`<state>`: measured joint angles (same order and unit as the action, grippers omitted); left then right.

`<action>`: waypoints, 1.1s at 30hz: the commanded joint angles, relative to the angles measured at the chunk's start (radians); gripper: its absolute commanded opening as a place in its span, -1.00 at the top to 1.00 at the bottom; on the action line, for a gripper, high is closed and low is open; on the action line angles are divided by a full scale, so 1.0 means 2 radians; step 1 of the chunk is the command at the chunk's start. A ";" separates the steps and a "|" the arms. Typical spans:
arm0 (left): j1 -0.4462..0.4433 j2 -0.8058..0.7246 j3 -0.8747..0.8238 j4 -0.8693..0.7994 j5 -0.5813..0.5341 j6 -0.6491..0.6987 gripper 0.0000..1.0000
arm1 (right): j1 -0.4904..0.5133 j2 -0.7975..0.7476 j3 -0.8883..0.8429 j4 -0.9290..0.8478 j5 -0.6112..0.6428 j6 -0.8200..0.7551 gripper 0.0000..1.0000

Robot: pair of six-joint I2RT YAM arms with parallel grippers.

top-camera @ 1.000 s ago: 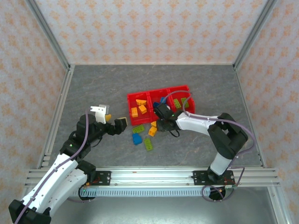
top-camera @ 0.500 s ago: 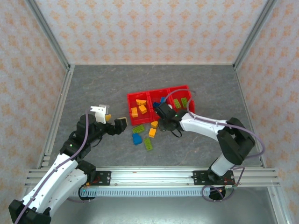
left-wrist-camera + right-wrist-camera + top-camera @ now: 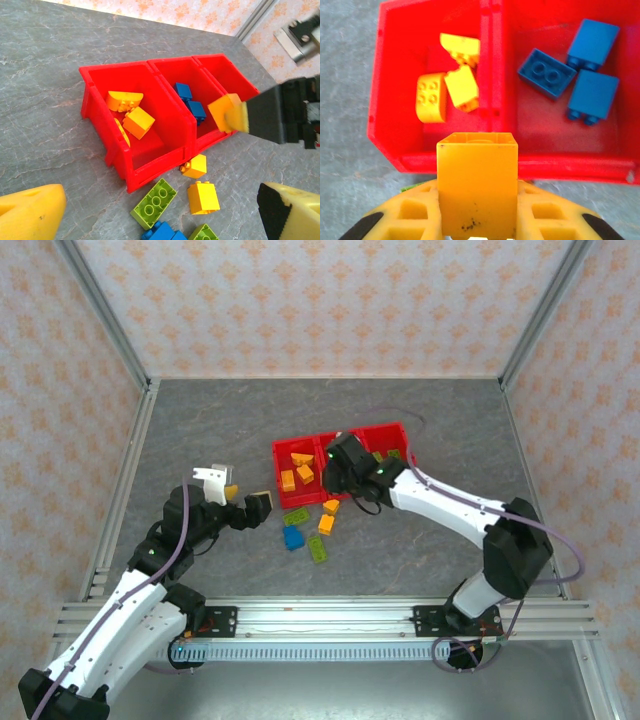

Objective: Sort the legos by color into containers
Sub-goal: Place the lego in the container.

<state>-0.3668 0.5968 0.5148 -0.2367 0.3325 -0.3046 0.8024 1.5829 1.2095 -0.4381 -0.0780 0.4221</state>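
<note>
Three joined red bins (image 3: 392,430) sit mid-table. The left bin (image 3: 395,75) holds three orange-yellow legos (image 3: 461,87); the middle bin (image 3: 540,125) holds three blue ones (image 3: 546,73). My right gripper (image 3: 336,468) hovers over the near wall between those two bins, shut on an orange-yellow brick (image 3: 477,185) that also shows in the left wrist view (image 3: 227,112). On the table in front lie two orange-yellow bricks (image 3: 203,196), two lime green bricks (image 3: 153,202) and a blue one (image 3: 293,537). My left gripper (image 3: 246,500) stands open, left of the loose bricks, holding nothing.
The right bin holds lime green bricks (image 3: 395,455), partly hidden by my right arm. Metal frame rails (image 3: 130,470) and patterned walls bound the grey table (image 3: 230,430) on three sides. A cable (image 3: 400,422) arcs behind the bins.
My right gripper has moved left and away from the table in front of the bins to above their near wall, carrying the orange-yellow brick. The left arm has not moved.
</note>
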 commanded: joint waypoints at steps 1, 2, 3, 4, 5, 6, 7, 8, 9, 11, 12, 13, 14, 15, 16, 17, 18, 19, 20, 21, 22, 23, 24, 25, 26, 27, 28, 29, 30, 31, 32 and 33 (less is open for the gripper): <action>-0.004 -0.008 0.000 0.002 0.003 0.008 -0.99 | 0.007 0.038 0.044 0.010 -0.015 -0.008 0.59; -0.005 -0.008 0.000 0.001 0.003 0.008 -0.99 | 0.008 0.050 0.056 0.009 -0.019 -0.011 0.59; -0.004 -0.008 0.000 0.002 0.003 0.008 -0.99 | 0.008 0.064 0.068 0.009 -0.023 -0.014 0.58; -0.004 -0.009 0.001 0.002 0.002 0.009 -0.99 | 0.008 0.076 0.078 0.007 -0.026 -0.015 0.58; -0.004 -0.010 0.000 0.001 0.003 0.009 -0.99 | 0.008 0.091 0.091 0.003 -0.030 -0.015 0.58; -0.005 -0.009 0.000 0.002 0.003 0.009 -0.99 | 0.010 0.104 0.101 0.001 -0.034 -0.016 0.58; -0.005 -0.010 0.000 0.002 0.003 0.009 -0.99 | 0.011 0.115 0.109 0.002 -0.038 -0.018 0.58; -0.005 -0.010 0.000 0.002 0.003 0.009 -0.99 | 0.013 0.125 0.116 0.002 -0.040 -0.018 0.57; -0.005 -0.010 0.000 0.002 0.004 0.009 -0.99 | 0.014 0.135 0.122 0.001 -0.041 -0.018 0.56; -0.005 -0.010 0.000 0.002 0.004 0.009 -0.99 | 0.015 0.148 0.130 -0.001 -0.043 -0.018 0.53; -0.005 -0.010 0.001 0.002 0.004 0.009 -0.99 | 0.015 0.153 0.133 -0.001 -0.043 -0.018 0.50; -0.005 -0.010 0.000 0.002 0.004 0.009 -0.99 | 0.016 0.157 0.134 0.000 -0.043 -0.017 0.47; -0.005 -0.010 0.000 0.002 0.004 0.009 -0.99 | 0.016 0.160 0.136 -0.001 -0.045 -0.018 0.42; -0.005 -0.010 0.000 0.002 0.004 0.009 -0.99 | 0.016 0.162 0.137 -0.001 -0.045 -0.019 0.35; -0.005 -0.010 0.000 0.002 0.004 0.009 -0.99 | 0.017 0.163 0.136 -0.001 -0.045 -0.019 0.29; -0.005 -0.009 0.000 0.002 0.005 0.009 -0.99 | 0.017 0.163 0.136 -0.002 -0.043 -0.019 0.23; -0.005 -0.009 0.000 0.002 0.005 0.009 -0.99 | 0.017 0.163 0.136 -0.003 -0.041 -0.019 0.18; -0.005 -0.008 0.000 0.002 0.005 0.009 -0.99 | 0.018 0.162 0.137 -0.003 -0.041 -0.020 0.12; -0.005 -0.007 0.000 0.003 0.005 0.009 -0.99 | 0.017 0.161 0.136 -0.005 -0.039 -0.020 0.02; -0.005 -0.006 0.000 0.003 0.005 0.009 -0.99 | 0.018 0.160 0.136 -0.006 -0.036 -0.020 -0.06; -0.005 -0.006 0.000 0.003 0.005 0.009 -0.99 | 0.019 0.158 0.136 -0.007 -0.036 -0.021 -0.12; -0.005 -0.005 0.000 0.003 0.005 0.009 -0.99 | 0.020 0.157 0.136 -0.009 -0.035 -0.022 -0.19; -0.005 -0.004 0.000 0.003 0.004 0.009 -0.99 | 0.020 0.155 0.136 -0.011 -0.036 -0.022 -0.23; -0.005 -0.004 0.000 0.003 0.004 0.009 -0.99 | 0.020 0.154 0.137 -0.014 -0.038 -0.022 -0.29; -0.005 -0.003 0.000 0.003 0.004 0.008 -0.99 | 0.021 0.152 0.137 -0.017 -0.039 -0.022 -0.36; -0.005 -0.003 0.000 0.003 0.004 0.008 -0.99 | 0.022 0.150 0.136 -0.019 -0.036 -0.022 -0.41; -0.005 -0.002 0.000 0.003 0.004 0.008 -0.99 | 0.023 0.146 0.134 -0.022 -0.033 -0.022 -0.44; -0.005 -0.001 0.000 0.003 0.004 0.008 -0.99 | 0.025 0.142 0.132 -0.023 -0.030 -0.020 -0.49; -0.005 0.000 0.000 0.003 0.004 0.008 -0.99 | 0.025 0.137 0.128 -0.023 -0.029 -0.018 -0.52; -0.005 0.000 0.000 0.003 0.005 0.008 -0.99 | 0.025 0.131 0.123 -0.023 -0.026 -0.014 -0.56; -0.005 0.001 0.000 0.003 0.005 0.008 -0.99 | 0.026 0.123 0.117 -0.023 -0.021 -0.009 -0.61; -0.005 0.001 0.000 0.003 0.004 0.008 -0.99 | 0.026 0.116 0.112 -0.023 -0.017 -0.005 -0.64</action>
<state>-0.3668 0.5980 0.5148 -0.2367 0.3325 -0.3042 0.8516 1.8927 1.4494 -0.4541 -0.1604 0.3916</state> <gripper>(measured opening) 0.994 0.812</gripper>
